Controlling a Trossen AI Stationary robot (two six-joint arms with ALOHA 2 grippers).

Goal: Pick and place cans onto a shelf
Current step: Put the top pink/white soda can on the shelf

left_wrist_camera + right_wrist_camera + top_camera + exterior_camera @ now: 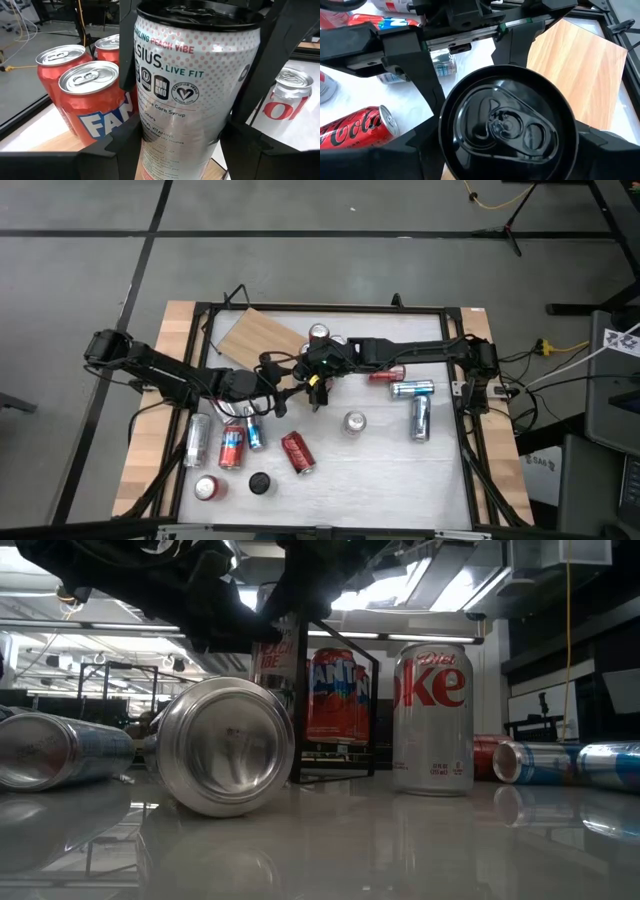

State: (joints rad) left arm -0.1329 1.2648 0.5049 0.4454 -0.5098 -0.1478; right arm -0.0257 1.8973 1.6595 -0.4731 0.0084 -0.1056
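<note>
Slim can (192,85): upright between left fingers (125,145) and right fingers (405,60), only the left gripping; clear the right set before lowering beside shelf (580,65) cans (92,100).

Tight at the shelf (262,337) edge: both grippers crowd one slim can (192,85), red cans (85,100) packed just beside. The board's far half looks open, though arms probably hide part. A Diet Coke can (354,423) stands alone mid-table; lying cans (228,446) clutter the left front.
</note>
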